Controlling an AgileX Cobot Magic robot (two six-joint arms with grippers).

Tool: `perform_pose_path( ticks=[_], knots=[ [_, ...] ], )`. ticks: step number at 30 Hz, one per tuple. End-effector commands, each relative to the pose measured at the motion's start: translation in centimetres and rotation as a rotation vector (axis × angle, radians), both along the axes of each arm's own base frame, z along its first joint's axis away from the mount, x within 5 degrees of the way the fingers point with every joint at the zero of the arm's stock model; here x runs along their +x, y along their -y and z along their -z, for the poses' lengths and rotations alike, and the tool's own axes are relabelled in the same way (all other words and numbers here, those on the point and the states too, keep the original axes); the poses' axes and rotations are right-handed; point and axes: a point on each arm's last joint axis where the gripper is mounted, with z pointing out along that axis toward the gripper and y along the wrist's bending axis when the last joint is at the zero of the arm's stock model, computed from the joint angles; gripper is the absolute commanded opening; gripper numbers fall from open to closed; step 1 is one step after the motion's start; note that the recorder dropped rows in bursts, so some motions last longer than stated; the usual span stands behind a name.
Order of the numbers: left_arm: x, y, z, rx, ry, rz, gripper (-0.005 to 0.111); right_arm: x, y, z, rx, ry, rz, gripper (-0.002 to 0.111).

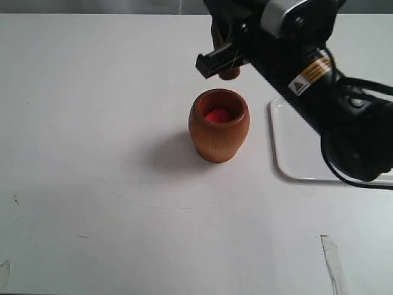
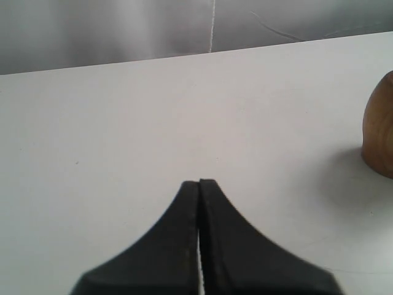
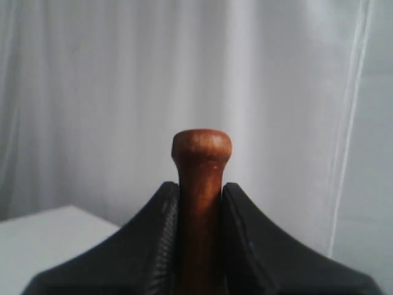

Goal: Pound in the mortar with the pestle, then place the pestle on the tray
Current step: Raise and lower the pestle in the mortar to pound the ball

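Observation:
The light brown wooden mortar (image 1: 218, 126) stands upright mid-table, with something red (image 1: 218, 115) in its reddish inside. My right gripper (image 1: 220, 61) hovers just behind and above the mortar, shut on the dark brown pestle (image 3: 201, 153). The pestle's small knob sticks out past the black fingers (image 3: 161, 221); only a bit of brown pestle (image 1: 230, 74) shows under the gripper in the exterior view. The glossy white tray (image 1: 293, 147) lies right of the mortar, partly hidden by the right arm. My left gripper (image 2: 199, 182) is shut and empty, low over the table; the mortar's side (image 2: 379, 126) shows at that view's edge.
The black right arm (image 1: 319, 80) crosses the upper right of the exterior view, above the tray. The white table (image 1: 92, 153) carries small marks and a scuff (image 1: 330, 255) near the front. A pale curtain (image 3: 276, 92) hangs behind.

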Motion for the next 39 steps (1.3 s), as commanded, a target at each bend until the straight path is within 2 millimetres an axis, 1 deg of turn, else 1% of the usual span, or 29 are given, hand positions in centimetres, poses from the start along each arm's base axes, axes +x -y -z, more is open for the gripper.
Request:
perform_pose_path(
  ticks=[1,2,4,5,6,8,10,12,13,14,16,17,18,19,20,21,22,23,25,28,30,33,38,39],
  knots=[
    [0.0,0.1,0.0,-0.015,0.004,0.006,0.0,-1.0,0.8,-3.0,0.065,0.089,-0.008,0.0],
    [0.0,0.1,0.0,-0.015,0.004,0.006,0.0,-1.0,0.8,-3.0,0.065,0.09,-0.008,0.0],
    [0.0,0.1,0.0,-0.015,0.004,0.006,0.0,-0.7,0.5,-2.1,0.043,0.066,-0.008,0.0],
    [0.0,0.1,0.0,-0.015,0.004,0.006,0.0,-0.3,0.0,-0.6,0.015,0.026,-0.019,0.0],
    [0.0,0.1,0.0,-0.015,0.004,0.006,0.0,-0.1,-0.3,0.5,-0.002,-0.005,-0.029,0.0],
    [0.0,0.1,0.0,-0.015,0.004,0.006,0.0,0.6,-1.1,4.7,-0.075,-0.121,-0.049,0.0],
    [0.0,0.1,0.0,-0.015,0.004,0.006,0.0,0.8,-1.4,8.1,-0.13,-0.218,-0.053,0.0],
    [0.0,0.1,0.0,-0.015,0.004,0.006,0.0,0.9,-1.5,10.2,-0.173,-0.265,-0.051,0.0],
    [0.0,0.1,0.0,-0.015,0.004,0.006,0.0,0.9,-1.5,10.6,-0.179,-0.272,-0.051,0.0],
    [0.0,0.1,0.0,-0.015,0.004,0.006,0.0,0.9,-1.5,10.5,-0.177,-0.271,-0.049,0.0],
    [0.0,0.1,0.0,-0.015,0.004,0.006,0.0,1.0,-1.4,9.0,-0.149,-0.235,-0.034,0.0],
    [0.0,0.1,0.0,-0.015,0.004,0.006,0.0,0.9,-1.3,7.2,-0.113,-0.19,-0.035,0.0],
    [0.0,0.1,0.0,-0.015,0.004,0.006,0.0,0.8,-1.2,6.0,-0.091,-0.162,-0.035,0.0],
    [0.0,0.1,0.0,-0.015,0.004,0.006,0.0,0.4,-0.8,3.5,-0.046,-0.096,-0.035,0.0],
    [0.0,0.1,0.0,-0.015,0.004,0.006,0.0,0.3,-0.6,2.4,-0.026,-0.07,-0.034,0.0],
    [0.0,0.1,0.0,-0.015,0.004,0.006,0.0,-0.3,-0.1,0.0,0.025,-0.011,-0.035,0.0],
    [0.0,0.1,0.0,-0.015,0.004,0.006,0.0,-0.5,0.1,-0.9,0.043,0.008,-0.035,0.0],
    [0.0,0.1,0.0,-0.015,0.004,0.006,0.0,-1.0,0.5,-2.5,0.079,0.046,-0.036,0.0],
    [0.0,0.1,0.0,-0.015,0.004,0.006,0.0,-1.2,0.7,-3.1,0.094,0.062,-0.036,0.0],
    [0.0,0.1,0.0,-0.015,0.004,0.006,0.0,-1.1,0.6,-2.8,0.081,0.06,-0.036,0.0],
    [0.0,0.1,0.0,-0.015,0.004,0.006,0.0,-0.8,0.3,-1.7,0.054,0.038,-0.04,0.0],
    [0.0,0.1,0.0,-0.015,0.004,0.006,0.0,-0.2,-0.3,1.0,-0.006,-0.026,-0.039,0.0],
    [0.0,0.1,0.0,-0.015,0.004,0.006,0.0,0.7,-1.2,6.5,-0.121,-0.156,-0.038,0.0],
    [0.0,0.1,0.0,-0.015,0.004,0.006,0.0,0.8,-1.2,7.2,-0.136,-0.172,-0.038,0.0]
  ],
)
